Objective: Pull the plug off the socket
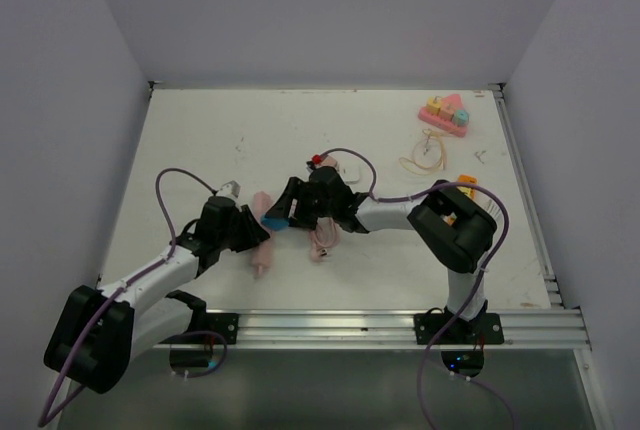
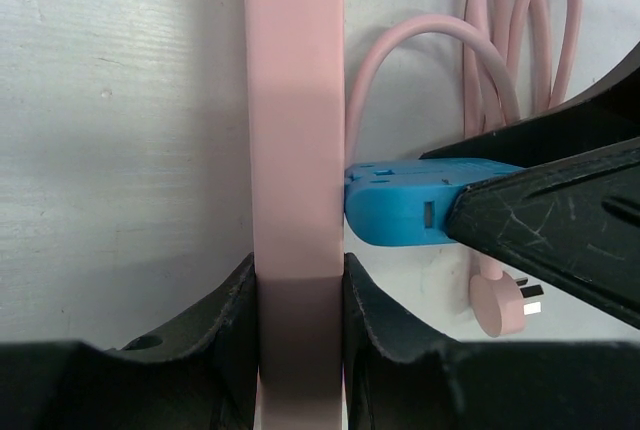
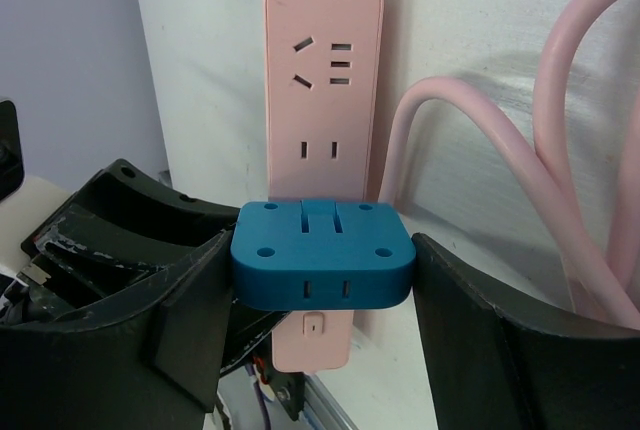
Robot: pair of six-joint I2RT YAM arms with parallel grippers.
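Closest to the right wrist lens, noted two black fingers (image 3: 190, 290), one on each flank of the blue plug (image 3: 322, 265). Saw no gap on either flank; logged the right gripper (image 3: 322, 250) as closed onto the blue plug, firmness of hold not readable. Found the blue plug seated in the pink power strip (image 3: 322, 70), toward its near end, no pins showing, upper outlets bare. Read the strip as turned on edge, outlet face toward the right arm, plug jutting sideways in the left wrist view. Found the left gripper (image 2: 298, 280) narrow, clamped across the strip's thickness just short of the plug, not touching it. Placed the cluster mid-table, between the two arms.

Judged the step in hand: grasp made, pull not yet begun. Judged the next move: draw the plug straight off along its pins, square to the outlet face, toward the right arm's side, with the left clamp holding firm. Expected any twist to bind the pins or drag the strip.

Beyond, noted the pink cord (image 3: 445, 88) looped on the white table (image 1: 200, 130) beside the strip, its pink mains plug (image 2: 497, 302) loose; colored toy blocks (image 1: 446, 113) well apart at the far right corner.
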